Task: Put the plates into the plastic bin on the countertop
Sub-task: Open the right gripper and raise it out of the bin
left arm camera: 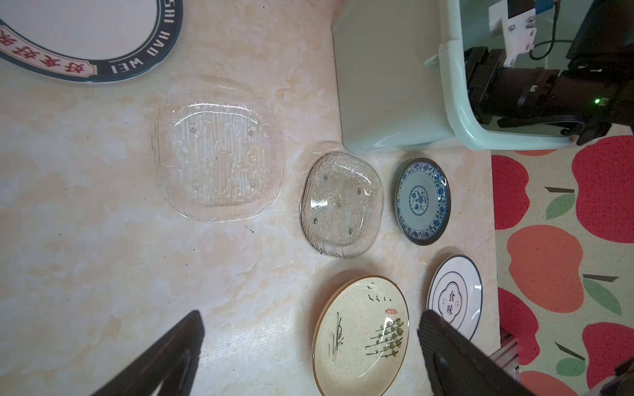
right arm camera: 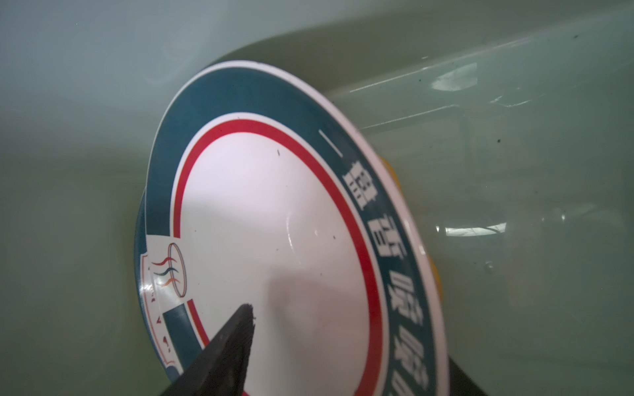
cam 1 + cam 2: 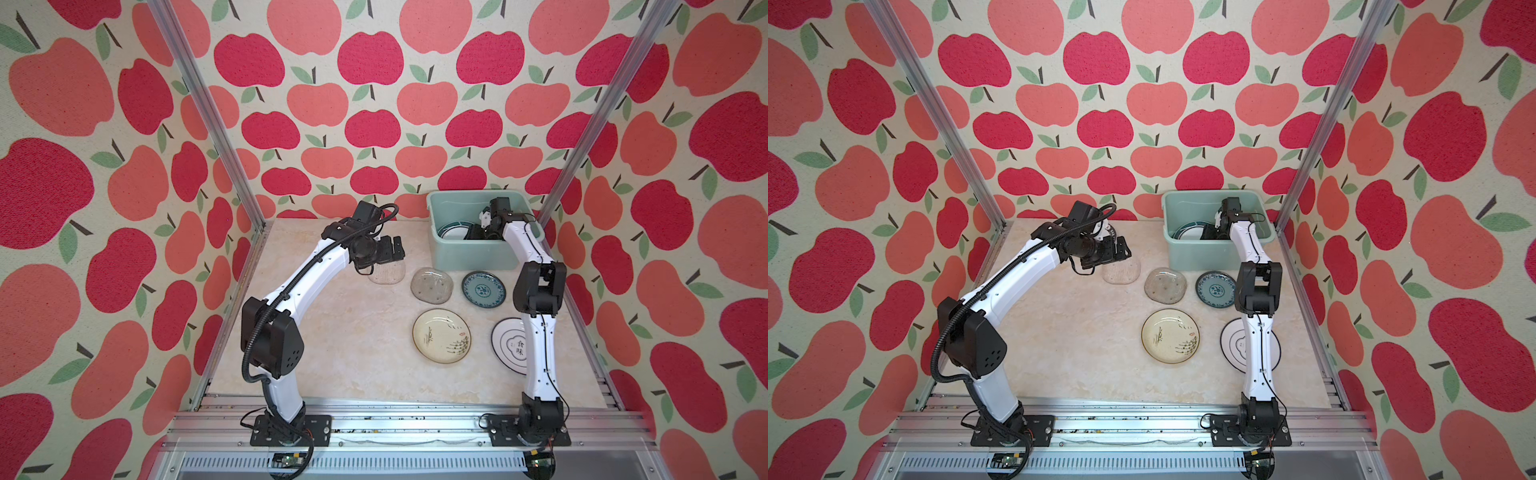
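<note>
While the right gripper [image 2: 350,339] reaches down inside the plastic bin [image 3: 469,257], its jaws stand parted astride the rim of a teal-banded white plate [image 2: 274,223] lying in there; the left gripper [image 3: 391,250] hangs wide open above a clear glass plate [image 3: 388,275] on the countertop [image 3: 332,332].

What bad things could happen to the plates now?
The teal-rimmed plate leans tilted over a yellow plate in the bin; it could slide or clatter when the right hand leaves. The clear glass plate beneath the open left hand lies flat and slick, so a grab might slip.
</note>
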You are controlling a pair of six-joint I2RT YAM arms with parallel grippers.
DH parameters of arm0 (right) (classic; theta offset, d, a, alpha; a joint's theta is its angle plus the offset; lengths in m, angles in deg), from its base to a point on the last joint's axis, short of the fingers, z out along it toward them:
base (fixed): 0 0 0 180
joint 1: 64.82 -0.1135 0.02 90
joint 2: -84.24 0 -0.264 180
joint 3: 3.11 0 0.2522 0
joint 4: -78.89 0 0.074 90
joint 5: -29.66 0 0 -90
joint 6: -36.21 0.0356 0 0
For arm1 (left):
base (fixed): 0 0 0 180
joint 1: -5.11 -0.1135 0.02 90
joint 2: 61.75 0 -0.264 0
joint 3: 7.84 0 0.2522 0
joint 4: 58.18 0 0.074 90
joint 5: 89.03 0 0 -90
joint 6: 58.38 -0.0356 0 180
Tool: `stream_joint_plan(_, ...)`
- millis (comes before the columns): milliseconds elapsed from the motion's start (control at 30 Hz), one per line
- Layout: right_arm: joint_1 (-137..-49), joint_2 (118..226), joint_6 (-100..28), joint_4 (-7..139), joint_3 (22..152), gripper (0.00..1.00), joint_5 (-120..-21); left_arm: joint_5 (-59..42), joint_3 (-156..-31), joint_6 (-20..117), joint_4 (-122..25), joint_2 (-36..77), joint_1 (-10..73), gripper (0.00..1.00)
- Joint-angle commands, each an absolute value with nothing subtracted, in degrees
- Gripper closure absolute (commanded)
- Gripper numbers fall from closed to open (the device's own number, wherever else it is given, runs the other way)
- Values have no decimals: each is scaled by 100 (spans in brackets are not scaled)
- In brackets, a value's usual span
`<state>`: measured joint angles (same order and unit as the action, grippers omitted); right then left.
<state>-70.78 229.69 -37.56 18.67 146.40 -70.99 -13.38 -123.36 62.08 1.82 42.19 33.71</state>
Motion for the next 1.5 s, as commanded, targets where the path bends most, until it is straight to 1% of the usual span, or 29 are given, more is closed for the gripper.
stream_joint_plan(0, -7183, 23050, -4133, 1580, 14672, 30, -6851, -1320, -12531, 6202, 363, 4284, 3333, 0)
stream_joint_plan(100, -7192, 23001, -4201, 1538, 14678, 23, -6816, -1280, -12507, 6212, 366, 4246, 3324, 0)
stream_joint_plan(300, -7200, 22855, -4254, 1315, 14751, 21, -6499, -1170, -12407, 6243, 378, 4056, 3297, 0)
stream_joint_plan(333, -7202, 22792, -4255, 1282, 14751, 15, -6396, -1139, -12378, 6247, 361, 4009, 3288, 0)
stream_joint_plan(400, -7203, 22618, -4288, 1263, 14693, 13, -6176, -1088, -12300, 6282, 335, 3873, 3264, 0)
stream_joint_plan(433, -7202, 22521, -4310, 1274, 14653, 6, -6084, -1073, -12278, 6297, 330, 3819, 3253, 0)
stream_joint_plan(533, -7194, 22226, -4405, 1373, 14493, 1, -5854, -943, -12268, 6309, 404, 3667, 3205, 0)
stream_joint_plan(667, -7189, 21998, -4496, 1341, 14494, 1, -5752, -785, -12152, 6320, 460, 3365, 3155, 0)
stream_joint_plan(933, -7153, 21571, -4411, 1244, 14446, 1, -5983, -516, -11812, 6414, 588, 2646, 3027, 0)
stream_joint_plan(1033, -7158, 21243, -4273, 1256, 14437, 1, -6159, -464, -11746, 6414, 681, 2386, 2934, 1)
stream_joint_plan(1200, -7216, 20345, -3901, 1393, 14282, 3, -6617, -407, -11511, 6526, 771, 1819, 2717, 1)
stream_joint_plan(1333, -7437, 19262, -3506, 2065, 13366, 5, -7120, -502, -11298, 6671, 1073, 1411, 2435, 1)
stream_joint_plan(1467, -8029, 17982, -3174, 2997, 11879, 8, -7219, -779, -10876, 6922, 1352, 958, 1937, 0)
